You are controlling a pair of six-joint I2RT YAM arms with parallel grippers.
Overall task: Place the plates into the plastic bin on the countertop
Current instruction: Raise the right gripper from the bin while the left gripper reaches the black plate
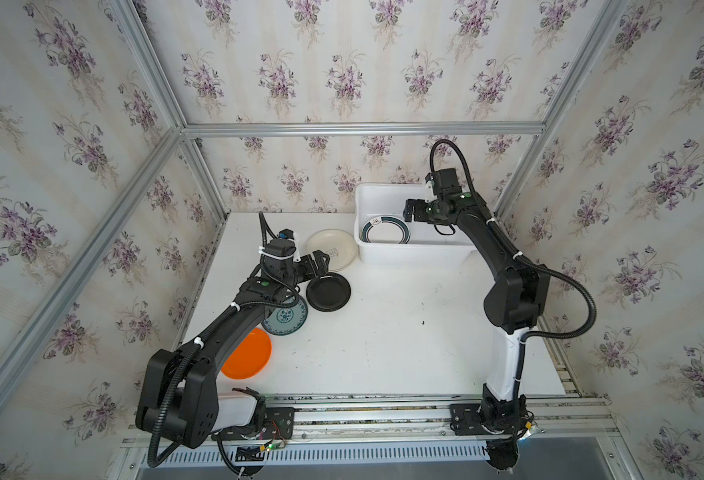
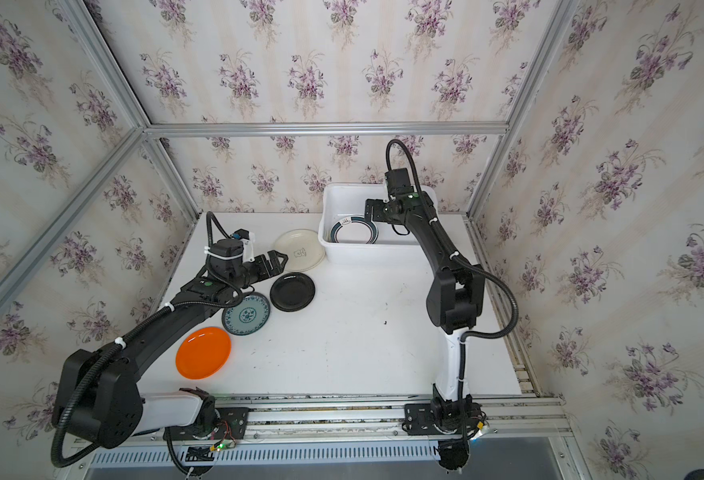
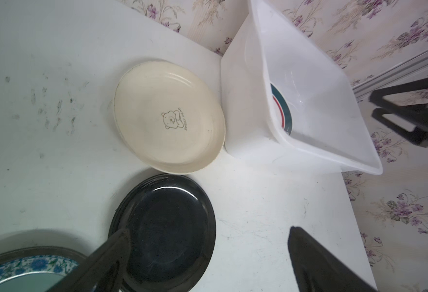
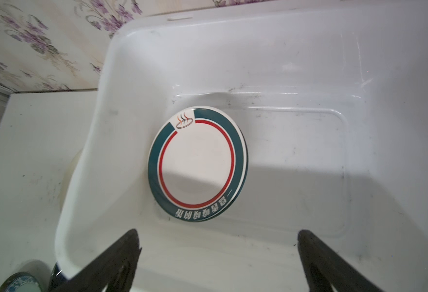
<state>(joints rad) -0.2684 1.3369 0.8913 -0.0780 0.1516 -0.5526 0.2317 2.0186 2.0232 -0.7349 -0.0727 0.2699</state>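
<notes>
White plastic bin (image 4: pixel 121 83) holds teal-ringed plate (image 4: pixel 197 161), free; my right gripper (image 4: pixel 218 235) spread above. Left gripper (image 3: pixel 209 228) spread by glossy black plate (image 3: pixel 162 217), likely next.

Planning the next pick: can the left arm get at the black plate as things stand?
Probably yes: the left gripper hangs open right by the black plate, and nothing lies on the plate or between the two.

Floral wallpaper (image 1: pixel 342 83) walls me in, aluminium frame bars (image 1: pixel 362 129) cross it, and a slotted grille (image 1: pixel 383 455) runs beyond the counter's (image 1: pixel 383 332) front edge.
</notes>
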